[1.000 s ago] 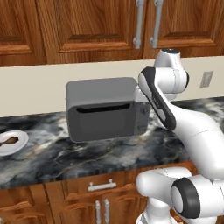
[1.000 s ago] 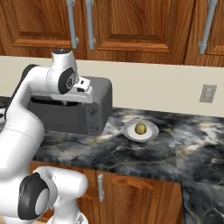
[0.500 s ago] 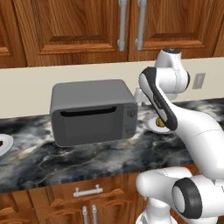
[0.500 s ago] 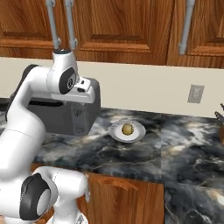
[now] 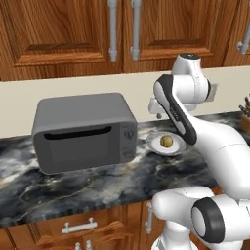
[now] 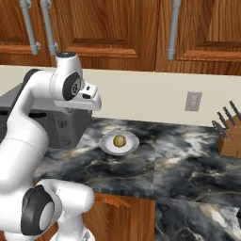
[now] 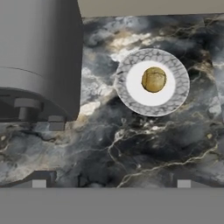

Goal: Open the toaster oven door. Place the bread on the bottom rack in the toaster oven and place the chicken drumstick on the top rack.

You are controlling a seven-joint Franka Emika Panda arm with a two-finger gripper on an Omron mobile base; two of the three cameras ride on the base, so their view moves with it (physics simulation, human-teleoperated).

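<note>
Shifted rightward along the bench (image 5: 73, 190) since a second ago, carrying both base views along. Gripper (image 7: 111, 181) spread wide, holding nothing, hovering above dark marble. Bread (image 7: 154, 79) resting on a white plate (image 7: 175, 98) just beside the toaster oven (image 5: 83, 132); toaster oven door (image 5: 80, 149) closed.

Toaster oven (image 5: 83, 132): matt grey casing, smooth. Countertop (image 7: 144, 144): glossy dark veined marble. Cabinets (image 5: 63, 34): polished wood w/ brushed-metal handles (image 5: 113, 29). Plate (image 7: 175, 74): smooth ceramic, patterned rim.
</note>
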